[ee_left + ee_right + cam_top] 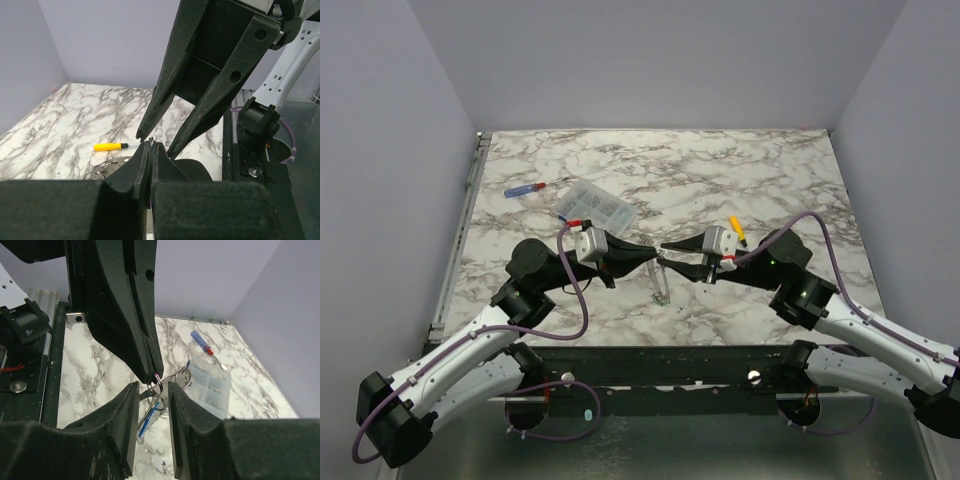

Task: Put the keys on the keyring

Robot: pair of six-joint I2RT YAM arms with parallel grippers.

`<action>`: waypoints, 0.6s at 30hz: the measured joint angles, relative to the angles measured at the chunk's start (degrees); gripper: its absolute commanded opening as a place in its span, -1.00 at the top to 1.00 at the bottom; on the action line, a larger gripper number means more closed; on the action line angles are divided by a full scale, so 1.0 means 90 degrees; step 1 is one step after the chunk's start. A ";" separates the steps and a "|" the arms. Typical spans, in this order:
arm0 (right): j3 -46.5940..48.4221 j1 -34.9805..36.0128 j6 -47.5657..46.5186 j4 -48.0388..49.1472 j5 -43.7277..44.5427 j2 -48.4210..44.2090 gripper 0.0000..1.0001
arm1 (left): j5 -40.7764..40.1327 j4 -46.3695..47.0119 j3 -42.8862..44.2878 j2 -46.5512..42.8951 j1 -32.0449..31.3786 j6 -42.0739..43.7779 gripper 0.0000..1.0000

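The left gripper [154, 373] has its fingers pressed together on the top of the keyring [156, 387], which hangs clear of the surface [90, 375]. A blue key [146, 424] dangles below. The right gripper [153, 402] has its fingers spread either side of the wire, not touching. The wire looks thin, stiff, slippery and light, likely to swing, so it is best pinched flat across the loop, close beside the left fingertips.

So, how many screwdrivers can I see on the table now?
2. A red-and-blue screwdriver lies at the far left, beside the clear box; a yellow screwdriver lies right of the middle, behind the right arm. Others may be hidden.
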 measured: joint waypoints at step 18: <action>0.0260 0.0000 -0.0228 -0.0566 0.0124 0.0036 0.31 | 0.0095 0.0002 0.0000 0.0000 0.0005 -0.0019 1.00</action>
